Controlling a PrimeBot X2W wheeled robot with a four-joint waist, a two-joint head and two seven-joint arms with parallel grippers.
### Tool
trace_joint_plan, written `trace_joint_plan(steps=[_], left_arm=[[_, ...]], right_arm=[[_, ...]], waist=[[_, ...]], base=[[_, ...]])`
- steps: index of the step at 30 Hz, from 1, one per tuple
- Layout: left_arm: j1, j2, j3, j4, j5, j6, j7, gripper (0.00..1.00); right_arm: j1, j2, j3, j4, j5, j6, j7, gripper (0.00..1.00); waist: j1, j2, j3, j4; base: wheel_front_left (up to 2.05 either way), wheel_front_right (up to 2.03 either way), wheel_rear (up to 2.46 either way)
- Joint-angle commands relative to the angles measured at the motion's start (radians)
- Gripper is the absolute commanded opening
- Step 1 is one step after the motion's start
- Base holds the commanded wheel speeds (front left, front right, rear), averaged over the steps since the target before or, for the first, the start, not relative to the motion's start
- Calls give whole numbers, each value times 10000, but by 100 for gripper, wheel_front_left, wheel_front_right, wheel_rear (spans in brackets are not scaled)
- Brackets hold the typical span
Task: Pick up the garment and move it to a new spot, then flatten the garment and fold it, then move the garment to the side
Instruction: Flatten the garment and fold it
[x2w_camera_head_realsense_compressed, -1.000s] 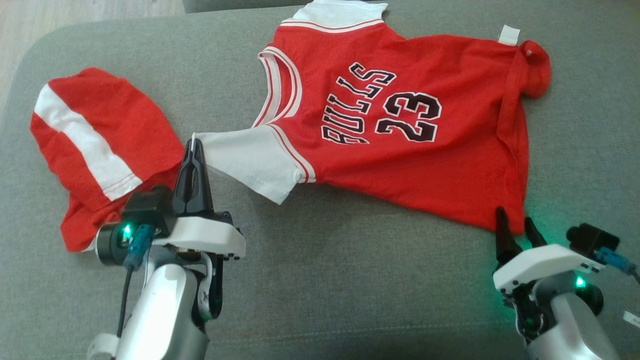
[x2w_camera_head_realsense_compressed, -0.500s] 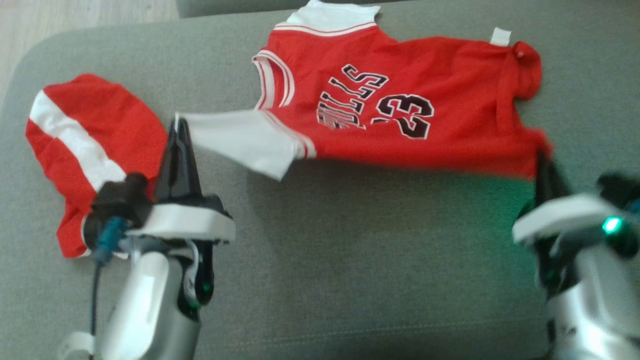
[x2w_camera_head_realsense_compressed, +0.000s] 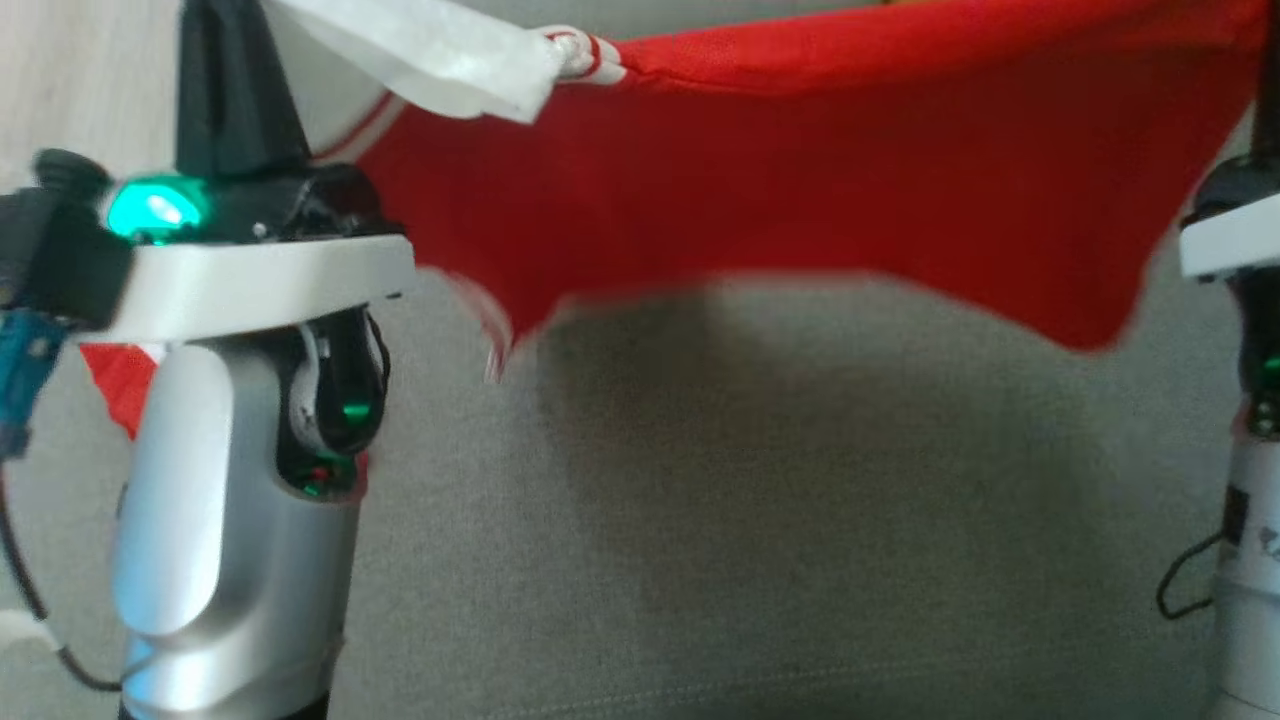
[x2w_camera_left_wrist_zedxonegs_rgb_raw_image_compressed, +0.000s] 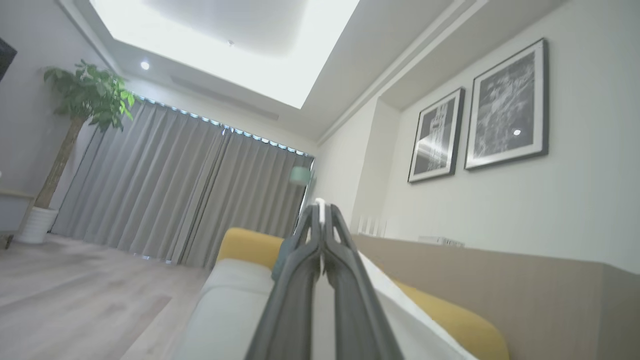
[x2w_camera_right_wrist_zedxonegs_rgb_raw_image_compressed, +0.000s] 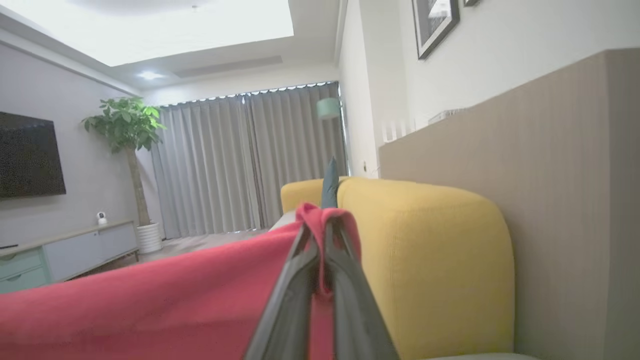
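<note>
We held the red jersey (x2w_camera_head_realsense_compressed: 800, 190) above the grey couch seat (x2w_camera_head_realsense_compressed: 760, 520), left gripper (x2w_camera_left_wrist_zedxonegs_rgb_raw_image_compressed: 320, 215) clamped on its white sleeve (x2w_camera_head_realsense_compressed: 440, 60), right gripper (x2w_camera_right_wrist_zedxonegs_rgb_raw_image_compressed: 320, 235) pinching its red edge.

Living room: sofa (x2w_camera_right_wrist_zedxonegs_rgb_raw_image_compressed: 425, 260), curtains (x2w_camera_right_wrist_zedxonegs_rgb_raw_image_compressed: 240, 165), television (x2w_camera_right_wrist_zedxonegs_rgb_raw_image_compressed: 27, 155)

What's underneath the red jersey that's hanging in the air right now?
Under the hanging jersey is the grey cushion, with the jersey's shadow across it. The cloth covers the cushion farther back, so whatever lies there cannot be seen.
</note>
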Motion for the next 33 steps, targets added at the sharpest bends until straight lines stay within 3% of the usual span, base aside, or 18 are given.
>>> trace_joint_plan(steps=[1, 9, 14, 21, 27, 28, 33], left_arm=[[-536, 172, 311, -565, 69, 70, -49, 0], [-840, 365, 116, -1842, 184, 280, 641, 0], [-1514, 878, 129, -1391, 245, 68, 1453, 0], [-4011, 1521, 132, 1022, 318, -635, 1909, 0], [-6783, 1718, 238, 3521, 519, -1014, 1145, 0], [-6783, 1718, 238, 3521, 519, -1014, 1145, 0], [-8281, 1462, 235, 4949, 565, -1129, 368, 0]], right_arm=[[-497, -66, 218, -668, 54, -7, 232, 0], [-15, 390, -26, -2507, 22, -7, 1802, 0], [-456, 664, -315, -2554, 53, -7, 2459, 0], [-2948, 774, -350, -154, -103, -7, 2080, 0], [-6156, 465, -306, 3104, -530, -7, 97, 0], [-6156, 465, -306, 3104, -530, -7, 97, 0], [-7980, 107, -362, 5283, -720, -7, -1891, 0]], waist=[[0, 0, -301, -51], [0, 0, -586, -8], [0, 0, -216, -112], [0, 0, 1437, -344], [0, 0, 2587, -437], [0, 0, 2587, -437], [0, 0, 3053, -233]], base=[[0, 0, 0], [0, 0, 0], [0, 0, 0], [0, 0, 0], [0, 0, 0], [0, 0, 0], [0, 0, 0]])
